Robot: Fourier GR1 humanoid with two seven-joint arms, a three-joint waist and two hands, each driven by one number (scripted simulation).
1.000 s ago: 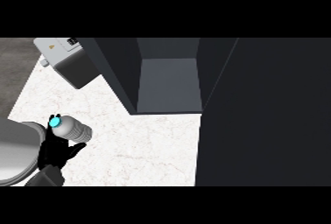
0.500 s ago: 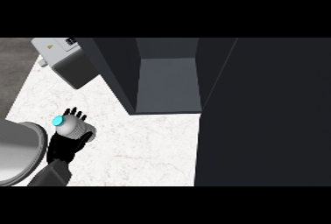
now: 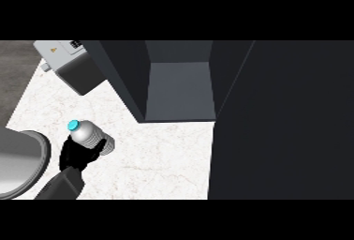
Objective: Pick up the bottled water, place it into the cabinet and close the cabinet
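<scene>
The water bottle (image 3: 88, 135), clear with a cyan cap, is tilted over the white marble counter (image 3: 159, 154) at the lower left. My left hand (image 3: 79, 154) is curled round its lower part, and the dark forearm comes in from the lower edge. The dark cabinet (image 3: 178, 89) stands open at the upper middle, with its grey inside showing and nothing visible in it. The bottle is to the left of the cabinet's opening and nearer to me. My right hand is out of sight.
The cabinet's wide dark door (image 3: 283, 122) fills the right side of the view. A grey boxy appliance (image 3: 69, 65) sits at the upper left next to the cabinet's wall. A large rounded grey shape (image 3: 21, 164) lies at the left edge.
My left hand came up from below the bottle, spread round it and has closed on it. The bottle has shifted slightly to the right.
</scene>
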